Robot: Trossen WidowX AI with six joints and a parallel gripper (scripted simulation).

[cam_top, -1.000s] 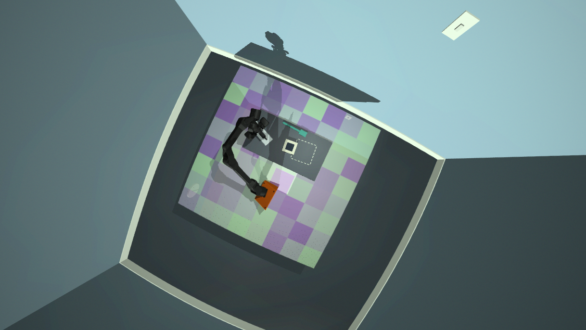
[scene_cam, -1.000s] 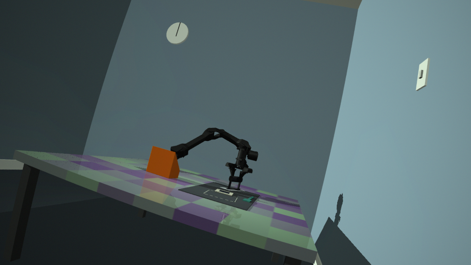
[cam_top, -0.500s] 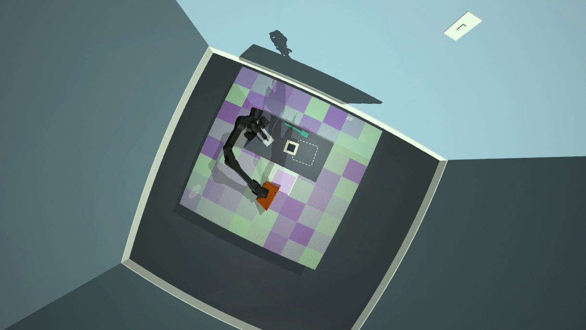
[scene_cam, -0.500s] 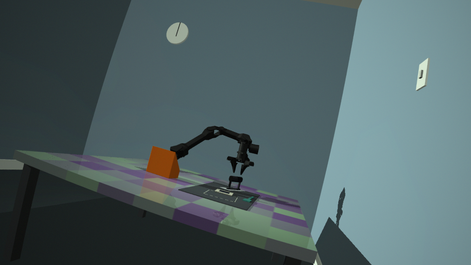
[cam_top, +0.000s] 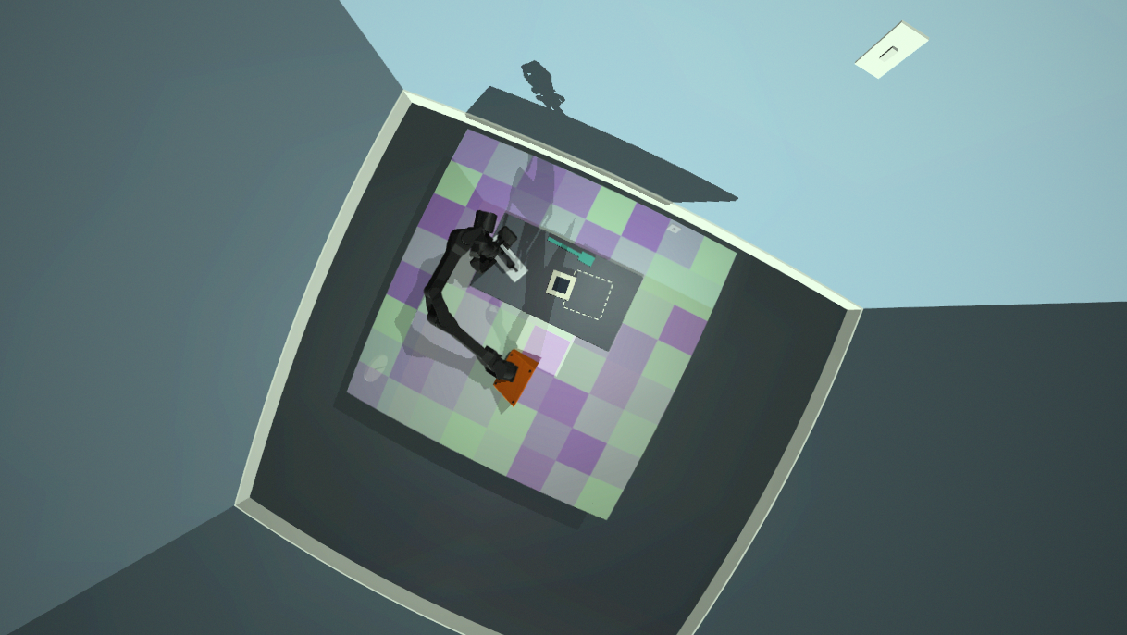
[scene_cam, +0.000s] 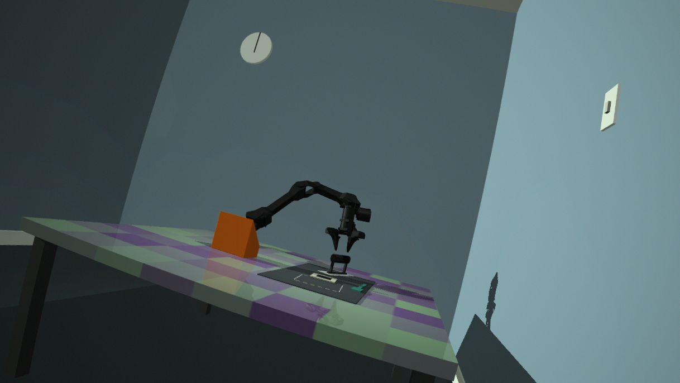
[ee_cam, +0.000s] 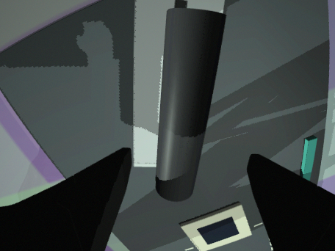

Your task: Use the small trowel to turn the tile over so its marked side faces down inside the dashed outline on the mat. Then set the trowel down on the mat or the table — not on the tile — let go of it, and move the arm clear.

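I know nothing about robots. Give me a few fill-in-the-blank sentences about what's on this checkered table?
The black gripper hangs above the small dark-handled trowel with its fingers ___.
The dark marked side of the cream square tile faces ___.
The arm is mounted on an ___ wedge-shaped block.
The white dashed outline is drawn on the dark ___.

Missing words: open; up; orange; mat.

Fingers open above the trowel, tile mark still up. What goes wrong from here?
1. The tile lies mark up, mostly outside the dashed outline. If the arm retreats now, the flip likely never happens.
2. The open gripper hangs above the trowel. A skewed descent to regrasp may knock it toward the tile.
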